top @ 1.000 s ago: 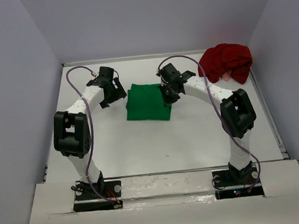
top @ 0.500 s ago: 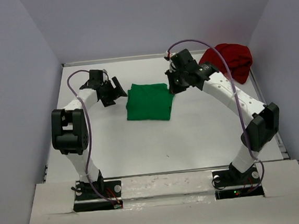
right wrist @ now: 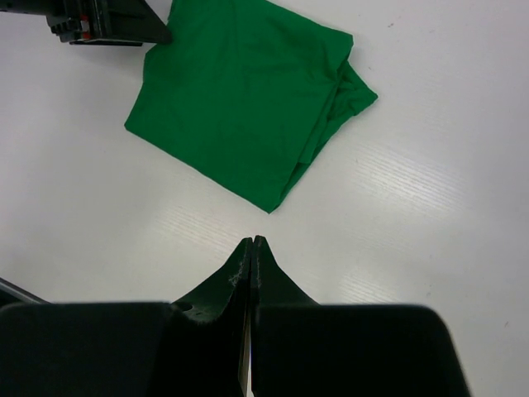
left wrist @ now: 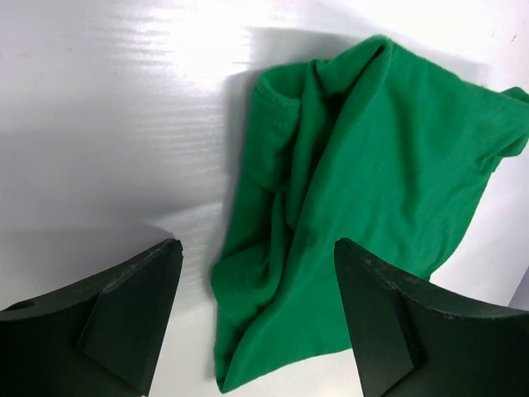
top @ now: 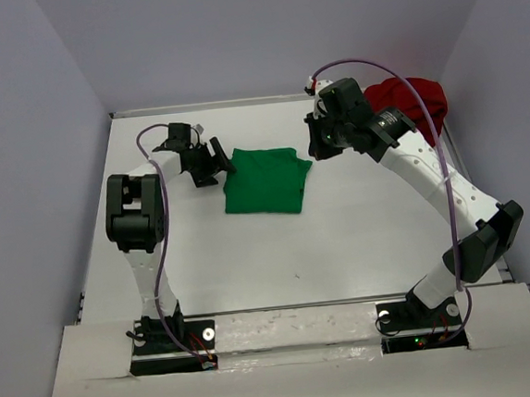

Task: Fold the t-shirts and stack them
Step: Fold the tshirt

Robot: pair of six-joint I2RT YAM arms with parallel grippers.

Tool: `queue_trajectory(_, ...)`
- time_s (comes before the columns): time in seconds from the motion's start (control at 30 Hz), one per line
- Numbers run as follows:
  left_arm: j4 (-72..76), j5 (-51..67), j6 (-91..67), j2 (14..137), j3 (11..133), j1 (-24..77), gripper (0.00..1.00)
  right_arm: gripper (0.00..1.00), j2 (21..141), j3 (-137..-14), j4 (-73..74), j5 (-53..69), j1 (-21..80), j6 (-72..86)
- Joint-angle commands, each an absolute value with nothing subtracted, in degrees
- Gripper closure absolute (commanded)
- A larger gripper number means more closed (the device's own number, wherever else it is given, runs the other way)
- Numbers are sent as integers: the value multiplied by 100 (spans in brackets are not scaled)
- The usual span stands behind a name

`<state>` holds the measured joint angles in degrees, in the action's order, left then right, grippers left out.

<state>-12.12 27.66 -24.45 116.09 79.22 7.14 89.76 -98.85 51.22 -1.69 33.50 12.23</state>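
Top view: right gripper point(top: 321, 147), jaws together, had left green t-shirt point(top: 263, 180) mid-surface and swung toward dark red t-shirt point(top: 412, 104), bunched at far right corner of table point(top: 343, 238). We judged green folded, red next.
Left wrist: left gripper point(left wrist: 256, 248) spread wide, empty, beside green's wrinkled soft knit.
Right wrist: green lay roughly rectangular, layered.
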Motion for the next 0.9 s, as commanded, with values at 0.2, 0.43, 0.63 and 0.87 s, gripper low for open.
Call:
queue_trajectory(0.2,-1292,2945,-2373,12172,8411,800,13,100,8921,-10230,5124,-176,3410,1204)
queue_trajectory(0.43,-1327,2980,-2426,12252,8403,1125,13,100,8930,-10353,5115,-176,3357,1186)
queue_trajectory(0.63,-1283,2883,-2592,12243,8218,1415,13,100,8965,-10415,5089,-79,3305,1213)
queue_trajectory(0.87,-1248,2646,-2821,12357,8042,1468,17,100,8921,-10424,5098,-53,3252,1222)
